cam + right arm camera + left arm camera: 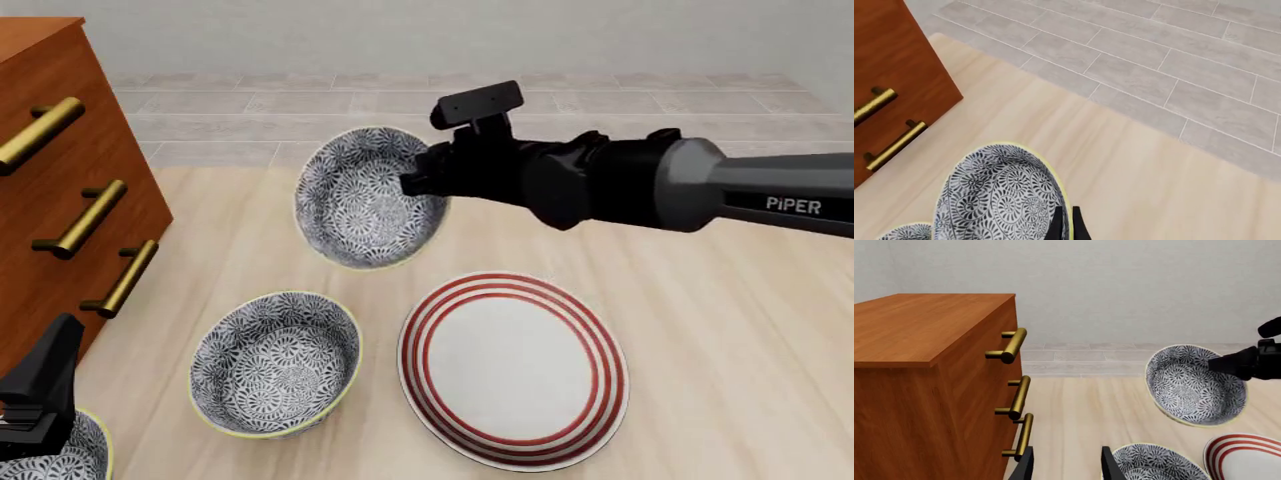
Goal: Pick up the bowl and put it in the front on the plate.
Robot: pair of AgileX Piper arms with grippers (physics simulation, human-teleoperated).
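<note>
Right now the right gripper has the bowl off the counter, pinched by its rim with the jaws closed thin on either side of the wall, and the bowl is hanging tilted, its patterned inside turned toward us. It sits in the air behind the plate and a little to its left, well above the wood. The right wrist view confirms it: the dark fingertips straddle the yellowish rim, nearly together.

Down in the near left corner the left gripper idles, jaws apart with nothing between them, parked beside a second bowl and another bowl just peeking in at the edge. The wooden dresser with its brass handles stands off to the left.

So the carry is on. To do this well, I'd say bring the bowl toward us and slightly right until it is centred over the white middle of the plate, levelling the wrist on the way so the foot points down rather than sideways. Lower gently, keep clear of the second bowl just beside the plate's left rim, and only part the jaws once the base is resting flat inside the red rings. Release while tilted and it could roll off.
</note>
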